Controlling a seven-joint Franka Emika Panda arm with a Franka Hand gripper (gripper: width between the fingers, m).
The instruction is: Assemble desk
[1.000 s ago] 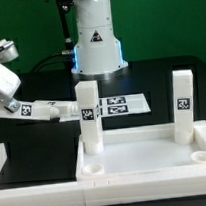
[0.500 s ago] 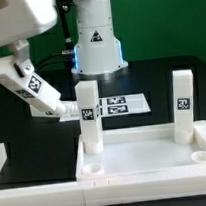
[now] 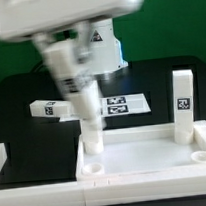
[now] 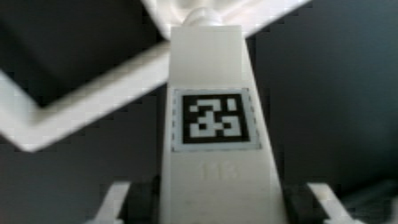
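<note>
Exterior view, from its left to its right. On the dark worktop [image 3: 14,123] a lying leg [image 3: 49,108] rests flat, its black-and-white tag facing the camera. Just beside it, toward the view's right, the arm [image 3: 59,19] reaches down from above, blurred by motion. Below its hand hangs the held leg [image 3: 83,98], roughly upright and slightly tilted. The lower end of this leg overlaps the left upright leg [image 3: 94,142]. That leg stands in the white panel [image 3: 147,174] near the left front corner socket [image 3: 93,166]. The blur hides whether the two legs touch.

Behind the panel, the marker board [image 3: 129,104] lies flat on the worktop. Further right, the right upright leg [image 3: 182,105] stands in the panel with its tag facing forward, well apart from the arm. The panel lies at the front of the worktop with its raised rim running along the near edge. A second round socket [image 3: 202,155] sits at its right front corner.

Wrist view. The pincer [image 4: 217,205] is clamped on the held leg, which runs away from the camera with its tag [image 4: 215,120] square to the lens. One of the fingers [image 4: 116,200] shows on each side of the leg. Dark worktop and a slanting white strip, too blurred to name, lie behind.
</note>
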